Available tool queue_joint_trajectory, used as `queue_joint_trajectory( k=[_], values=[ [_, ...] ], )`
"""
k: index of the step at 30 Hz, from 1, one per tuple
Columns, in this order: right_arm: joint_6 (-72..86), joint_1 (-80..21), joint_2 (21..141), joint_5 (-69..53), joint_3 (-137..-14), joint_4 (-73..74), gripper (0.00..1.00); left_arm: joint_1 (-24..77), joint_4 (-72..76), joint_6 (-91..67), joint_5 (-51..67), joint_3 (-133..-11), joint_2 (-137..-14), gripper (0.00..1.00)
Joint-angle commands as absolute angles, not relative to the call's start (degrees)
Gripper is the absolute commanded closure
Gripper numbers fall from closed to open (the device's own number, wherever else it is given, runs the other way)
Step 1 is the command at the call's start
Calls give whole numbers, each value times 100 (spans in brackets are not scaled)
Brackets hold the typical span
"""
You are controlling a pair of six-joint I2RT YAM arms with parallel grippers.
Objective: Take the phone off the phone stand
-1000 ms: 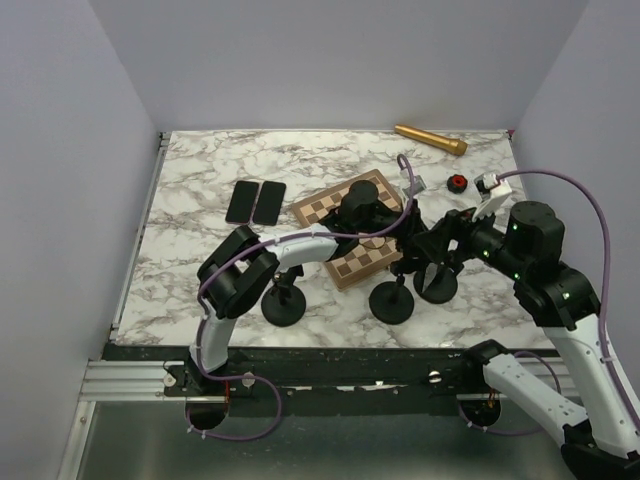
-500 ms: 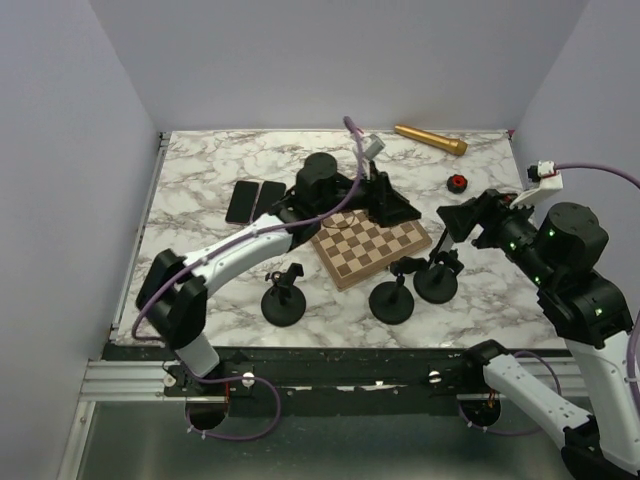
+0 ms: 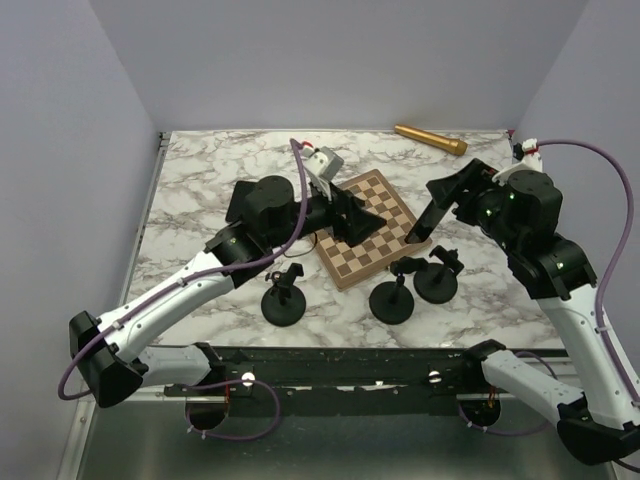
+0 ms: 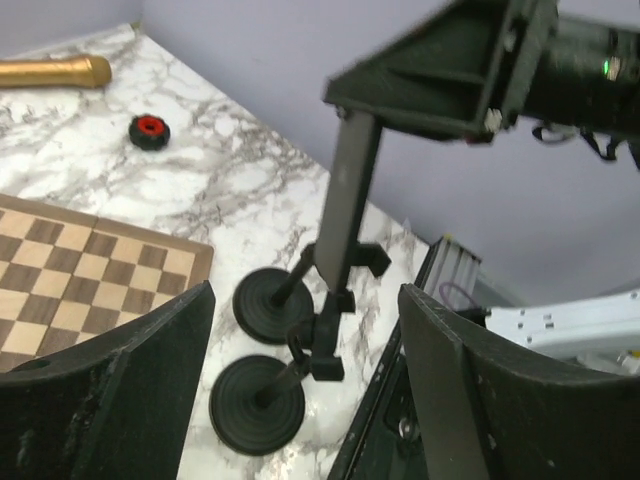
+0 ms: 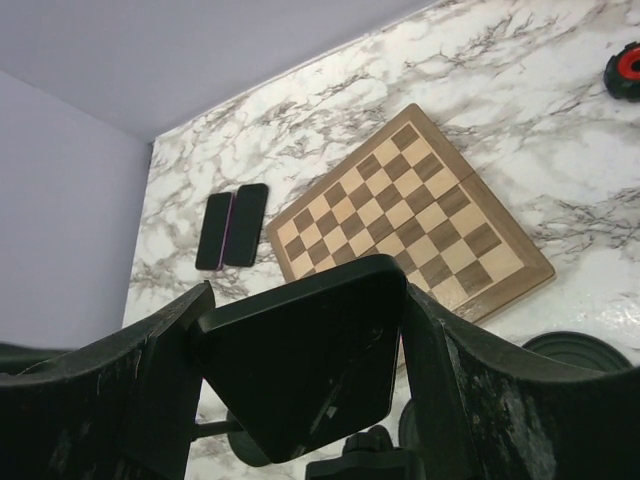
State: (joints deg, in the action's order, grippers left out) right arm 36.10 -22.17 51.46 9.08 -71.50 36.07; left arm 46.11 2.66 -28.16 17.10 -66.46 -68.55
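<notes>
My right gripper (image 3: 443,192) is shut on a black phone (image 3: 419,222) and holds it upright, lower end in the air over the right edge of the chessboard, clear of the black phone stands. In the right wrist view the phone (image 5: 310,370) fills the gap between both fingers of the gripper (image 5: 305,385). The left wrist view shows the phone (image 4: 350,190) edge-on in front of two stands (image 4: 258,405). My left gripper (image 3: 368,222) is open and empty over the chessboard (image 3: 385,205); it also shows in the left wrist view (image 4: 300,400).
A second stand (image 3: 437,283) and a third (image 3: 283,303) stand near the front. Two dark phones (image 5: 232,232) lie flat at the left, partly under my left arm. A gold cylinder (image 3: 430,138) lies at the back. A small red and black thing (image 4: 148,131) sits right of the board.
My left arm has pulled back left, away from the stands, its gripper open. My right gripper has lifted and moved back from the stands with the phone in it.
</notes>
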Motion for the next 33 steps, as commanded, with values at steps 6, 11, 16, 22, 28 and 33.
queue_joint_trajectory(
  k=[6,11,16,22,28,33],
  values=[
    [4311,-2237,5078,348,-7009,2930,99,5701,-882,-1829,97,-7594,-7634,29],
    [4392,-2233,4991,214,-6925,2943,99,5971,-1052,-1654,-299,-8070,-8073,36],
    [4447,-2234,4957,83,-6807,2858,99,6247,-1206,-1476,-671,-8442,-8385,51],
    [4515,-2232,4922,44,-6689,2778,99,6420,-1400,-1356,-887,-8700,-8616,67],
    [4576,-2237,4861,44,-6680,2762,99,6494,-1432,-1356,-888,-8753,-8706,78],
    [4635,-2235,4820,44,-6663,2751,99,6565,-1495,-1334,-915,-8825,-8796,85]
  ],
)
